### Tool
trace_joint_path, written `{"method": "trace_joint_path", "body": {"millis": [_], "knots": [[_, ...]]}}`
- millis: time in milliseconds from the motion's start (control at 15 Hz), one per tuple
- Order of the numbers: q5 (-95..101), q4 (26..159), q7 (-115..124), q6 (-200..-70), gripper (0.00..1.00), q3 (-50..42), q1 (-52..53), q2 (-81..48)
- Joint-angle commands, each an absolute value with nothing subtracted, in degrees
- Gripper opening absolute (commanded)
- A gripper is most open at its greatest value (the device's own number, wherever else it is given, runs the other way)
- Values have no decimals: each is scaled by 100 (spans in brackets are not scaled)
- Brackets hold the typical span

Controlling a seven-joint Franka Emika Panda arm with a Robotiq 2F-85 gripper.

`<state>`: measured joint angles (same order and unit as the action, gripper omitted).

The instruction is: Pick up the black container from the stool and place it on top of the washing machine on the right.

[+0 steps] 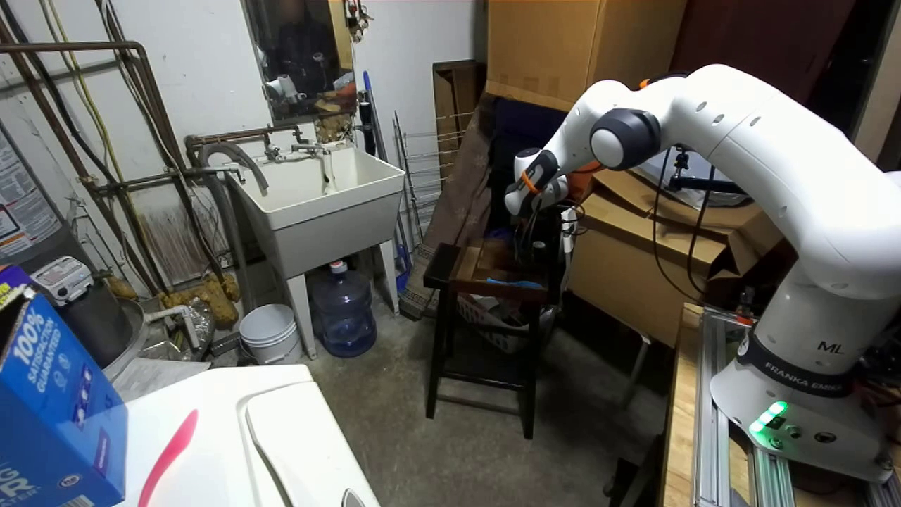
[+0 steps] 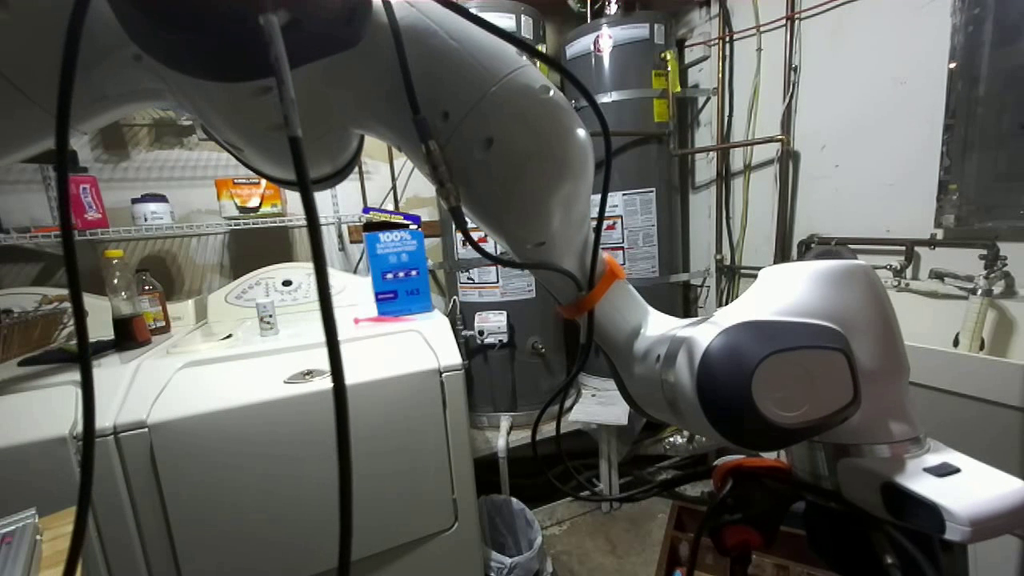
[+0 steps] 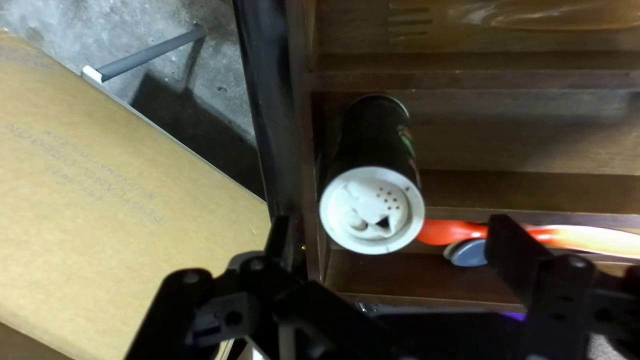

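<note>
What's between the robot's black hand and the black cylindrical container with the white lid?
Nothing visible: in the wrist view, the lid of the container faces the open hand uncovered.

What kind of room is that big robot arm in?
Probably a laundry or utility room. There's a white washing machine, a deep sink standing on legs, and tall gray tanks that look like water heaters.

In an exterior view, the washing machine shone white at lower left; shadow pooled on the floor right of centre. In the wrist view, the gripper blurred along the bottom (nearly black, too), and glare whitened the orange utensil at right.
</note>
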<state>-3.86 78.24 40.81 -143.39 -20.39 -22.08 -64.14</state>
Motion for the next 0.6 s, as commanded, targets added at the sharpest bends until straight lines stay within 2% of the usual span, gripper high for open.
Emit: {"method": "trace_joint_path", "body": {"millis": [0, 200, 267, 333, 533], "knots": [[-527, 7509, 4061, -14242, 98, -2072, -2163, -6643], [-524, 7461, 4059, -14263, 93, -2059, -2138, -6708], [-527, 7456, 4056, -14262, 70, -2055, -2133, -6718], [-530, 7448, 4051, -14260, 68, -2050, -2130, -6731], [-532, 7465, 4058, -14279, 46, -2053, -2110, -6731]]}}
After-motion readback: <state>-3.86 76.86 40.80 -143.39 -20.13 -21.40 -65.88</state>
